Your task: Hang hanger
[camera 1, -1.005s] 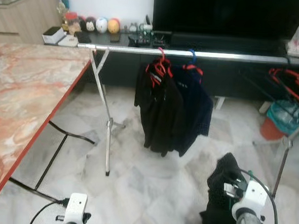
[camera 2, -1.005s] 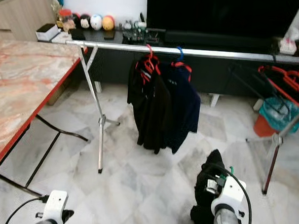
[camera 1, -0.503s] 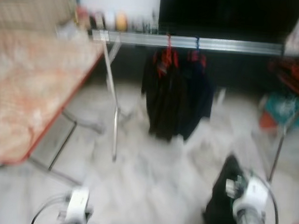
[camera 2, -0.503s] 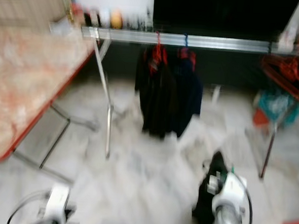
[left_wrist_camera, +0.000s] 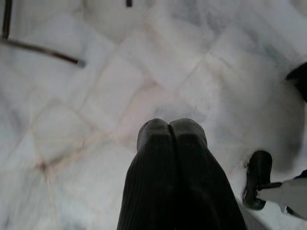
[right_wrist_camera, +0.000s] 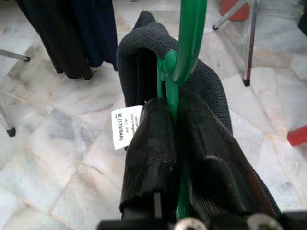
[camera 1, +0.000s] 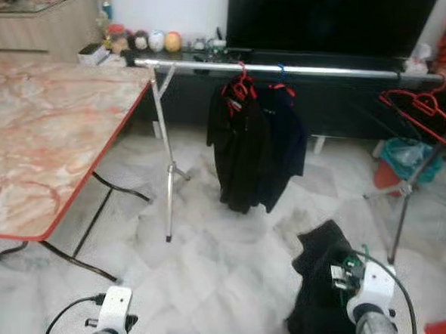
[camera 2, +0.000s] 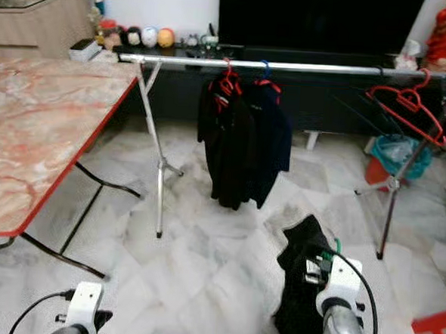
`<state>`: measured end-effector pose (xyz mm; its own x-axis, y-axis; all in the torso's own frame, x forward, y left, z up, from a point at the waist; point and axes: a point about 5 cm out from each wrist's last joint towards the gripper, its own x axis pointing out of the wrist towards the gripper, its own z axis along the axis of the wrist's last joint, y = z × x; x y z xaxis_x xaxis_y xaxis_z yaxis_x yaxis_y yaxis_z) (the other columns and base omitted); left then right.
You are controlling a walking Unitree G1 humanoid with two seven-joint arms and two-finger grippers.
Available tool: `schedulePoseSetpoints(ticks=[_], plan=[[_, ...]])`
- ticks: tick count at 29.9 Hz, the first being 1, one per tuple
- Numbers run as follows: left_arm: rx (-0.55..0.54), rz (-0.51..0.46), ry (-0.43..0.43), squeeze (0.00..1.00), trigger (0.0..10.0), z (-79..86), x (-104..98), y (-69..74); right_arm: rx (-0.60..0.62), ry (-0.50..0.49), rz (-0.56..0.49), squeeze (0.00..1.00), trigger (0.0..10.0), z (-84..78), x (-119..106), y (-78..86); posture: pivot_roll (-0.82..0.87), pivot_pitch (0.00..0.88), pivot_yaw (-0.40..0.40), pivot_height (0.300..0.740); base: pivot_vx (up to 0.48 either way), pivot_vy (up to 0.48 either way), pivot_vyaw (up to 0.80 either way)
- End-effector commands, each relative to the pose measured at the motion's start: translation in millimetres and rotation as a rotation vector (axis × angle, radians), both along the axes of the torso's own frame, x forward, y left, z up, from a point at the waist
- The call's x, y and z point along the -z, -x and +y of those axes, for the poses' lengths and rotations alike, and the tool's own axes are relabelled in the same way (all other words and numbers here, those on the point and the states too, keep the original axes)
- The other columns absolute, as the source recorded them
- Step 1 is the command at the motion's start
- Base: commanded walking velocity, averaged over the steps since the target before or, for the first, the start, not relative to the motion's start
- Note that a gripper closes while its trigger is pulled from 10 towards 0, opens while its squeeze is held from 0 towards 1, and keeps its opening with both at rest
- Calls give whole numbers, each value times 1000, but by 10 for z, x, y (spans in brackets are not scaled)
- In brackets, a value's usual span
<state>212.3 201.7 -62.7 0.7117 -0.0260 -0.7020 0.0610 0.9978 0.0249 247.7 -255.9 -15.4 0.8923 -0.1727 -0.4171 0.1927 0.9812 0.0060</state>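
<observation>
My right gripper is shut on the stem of a green hanger that carries a black garment. It hangs low at my right side over the floor, well short of the silver rail that spans the room ahead. Two dark garments hang on the rail from red and blue hangers, left of its middle. My left gripper is shut on nothing and hangs idle above the marble floor.
A marble-topped table with a red edge stands on the left. The rail's leg stands beside it. Red hangers and a teal bag sit at the right end. A red object lies at lower right.
The whole view has shifted and cleared after a blur, so the camera moved; the rack now sits a little farther off. My right gripper still holds the green hanger.
</observation>
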Motion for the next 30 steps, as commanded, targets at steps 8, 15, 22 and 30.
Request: schedulePoseSetpoints(ticks=[8,15,22,30], plan=[[38,-167,46,0,10000,-57,-280,-391,-357,-99,-93,0,10000,338,-196,-274,69,0,6,740,0,0,0],[158,-313,90,0,10000,-233,-563,-709,-527,-181,-143,0,10000,458,-323,-377,69,0,6,740,0,0,0],[218,-391,138,0,10000,-291,-739,-861,-724,-285,-109,0,10000,604,-325,-353,73,0,1,740,0,0,0],[328,-436,155,0,10000,-387,-881,-973,-821,-291,-34,0,10000,775,-218,-270,86,0,-7,740,0,0,0]])
